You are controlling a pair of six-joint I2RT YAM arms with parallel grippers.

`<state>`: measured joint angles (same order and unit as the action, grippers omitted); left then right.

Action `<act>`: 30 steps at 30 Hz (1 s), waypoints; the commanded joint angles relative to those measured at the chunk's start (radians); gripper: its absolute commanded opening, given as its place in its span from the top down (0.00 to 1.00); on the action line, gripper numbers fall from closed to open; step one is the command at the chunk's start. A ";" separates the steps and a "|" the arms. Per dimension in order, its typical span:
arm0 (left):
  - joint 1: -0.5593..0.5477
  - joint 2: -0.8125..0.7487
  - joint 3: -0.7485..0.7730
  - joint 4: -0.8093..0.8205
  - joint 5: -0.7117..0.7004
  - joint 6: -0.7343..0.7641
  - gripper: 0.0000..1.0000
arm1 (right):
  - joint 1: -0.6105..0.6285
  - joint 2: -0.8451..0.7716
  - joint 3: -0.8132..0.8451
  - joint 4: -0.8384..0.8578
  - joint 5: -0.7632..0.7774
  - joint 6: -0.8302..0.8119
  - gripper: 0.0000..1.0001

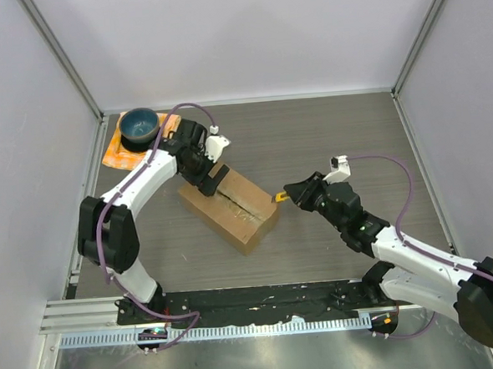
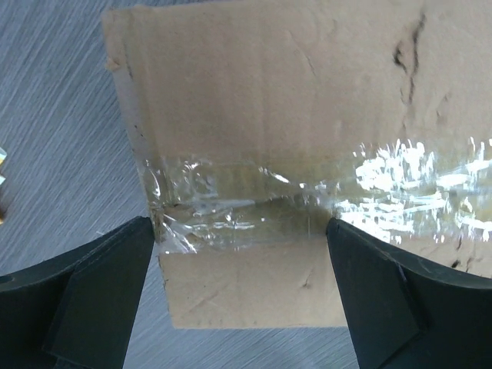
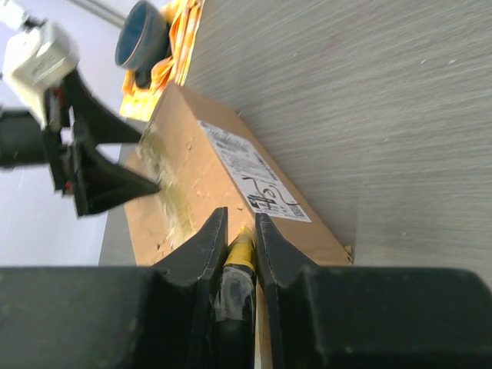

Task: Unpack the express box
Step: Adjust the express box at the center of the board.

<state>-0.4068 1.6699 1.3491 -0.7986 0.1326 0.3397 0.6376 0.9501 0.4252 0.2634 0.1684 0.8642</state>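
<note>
The box lies flat on the counter with its flaps shut and shiny tape along the top seam. Over the box's far-left end the left hand is spread wide, both fingers in line along the seam, holding nothing. Just beside the box's right end the right hand is clamped on a yellow tool, seemingly a cutter.

The step looks like slitting the tape. Press the left hand down to pin the box, then draw the tool shallowly along the seam, stopping short of those fingers.

The tool's tip shows only small and dark, so whether a blade is out, or meets the box, cannot be told. Nor is it clear whether the left hand touches the cardboard.
</note>
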 commanded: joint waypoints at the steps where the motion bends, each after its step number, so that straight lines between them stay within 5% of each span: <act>1: 0.005 0.124 0.086 -0.045 0.108 -0.014 0.00 | 0.152 -0.046 -0.014 -0.079 0.012 0.001 0.99; 8: -0.003 0.275 0.318 -0.117 0.188 -0.031 0.00 | 0.329 -0.089 0.032 -0.190 0.120 -0.027 0.99; 17: -0.023 0.191 0.363 -0.192 0.292 -0.013 0.00 | 0.393 -0.123 0.263 -0.296 0.140 -0.480 0.99; 23: -0.023 0.191 0.370 -0.205 0.302 -0.030 0.00 | 0.782 0.025 0.311 -0.268 0.380 -1.000 0.99; 30: -0.026 0.183 0.442 -0.251 0.294 -0.028 0.00 | 1.037 0.092 0.310 -0.311 0.531 -1.230 0.99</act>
<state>-0.4263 1.8931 1.7092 -1.0115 0.3973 0.3206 1.5986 1.0702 0.7261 -0.0505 0.5579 -0.1345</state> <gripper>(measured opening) 0.997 0.221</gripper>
